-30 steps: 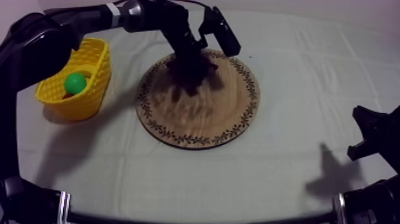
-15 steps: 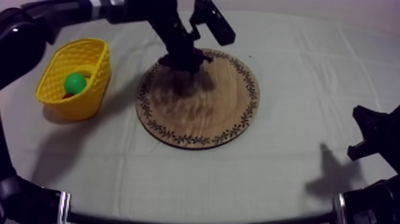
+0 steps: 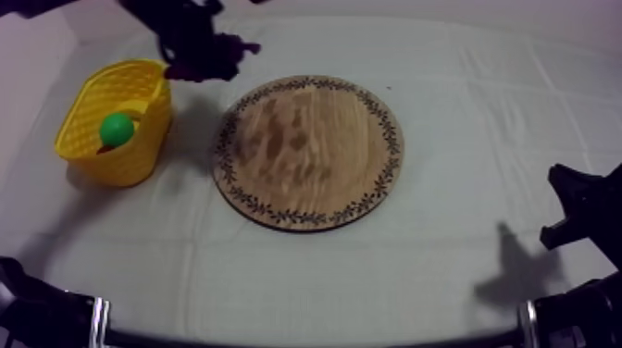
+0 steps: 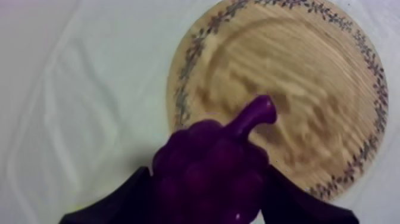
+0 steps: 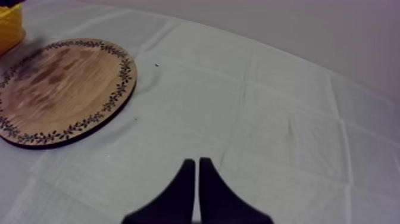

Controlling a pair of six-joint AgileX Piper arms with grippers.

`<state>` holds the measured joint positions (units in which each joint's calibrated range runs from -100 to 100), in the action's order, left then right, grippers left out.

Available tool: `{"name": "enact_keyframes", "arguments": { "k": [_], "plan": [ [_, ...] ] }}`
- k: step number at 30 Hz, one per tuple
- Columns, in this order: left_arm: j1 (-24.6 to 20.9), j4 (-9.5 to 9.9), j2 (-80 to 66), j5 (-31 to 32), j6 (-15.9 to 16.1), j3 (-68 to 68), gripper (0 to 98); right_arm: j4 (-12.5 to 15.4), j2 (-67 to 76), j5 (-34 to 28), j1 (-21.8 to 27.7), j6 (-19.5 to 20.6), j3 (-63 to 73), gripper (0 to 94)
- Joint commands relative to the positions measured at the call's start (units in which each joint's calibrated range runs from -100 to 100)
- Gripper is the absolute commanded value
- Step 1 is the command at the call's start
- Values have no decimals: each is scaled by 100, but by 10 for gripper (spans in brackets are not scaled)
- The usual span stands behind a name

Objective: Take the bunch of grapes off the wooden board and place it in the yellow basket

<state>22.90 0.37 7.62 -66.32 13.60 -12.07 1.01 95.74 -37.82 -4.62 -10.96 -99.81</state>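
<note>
Grapes (image 3: 213,57) hang in the air by the far side of the yellow basket (image 3: 139,159), which holds a green toy (image 3: 117,129). My left gripper (image 3: 190,42) is clamped round them, one finger (image 4: 119,205) at each side. The wooden board (image 3: 310,153) lies mid-table. My right gripper (image 5: 197,162) hovers well above the table, fingers pressed together on nothing.

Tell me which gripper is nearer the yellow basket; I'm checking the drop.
Left. The left gripper, shut on the bunch of grapes, is close by the yellow basket; the right gripper rests far off, beyond the wooden board.
</note>
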Motion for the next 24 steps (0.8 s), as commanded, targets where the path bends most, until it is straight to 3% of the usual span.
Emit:
{"name": "enact_keyframes", "arguments": {
  "k": [1,7,13,19,24],
  "plan": [
    [-175,8,-954,-12,-140,-483,425,-1,1,0,3,1,3,4],
    [-795,42,-1405,114,-701,-471,400,-1,1,0,3,2,3,4],
    [-1346,131,-1389,252,-964,-694,398,-1,1,0,3,2,3,4],
    [-1598,344,-1097,417,-1238,-1191,410,-1,1,0,3,5,3,4],
    [-1698,405,-812,517,-1369,-1505,405,-1,1,0,3,4,3,4]
  ]
}}
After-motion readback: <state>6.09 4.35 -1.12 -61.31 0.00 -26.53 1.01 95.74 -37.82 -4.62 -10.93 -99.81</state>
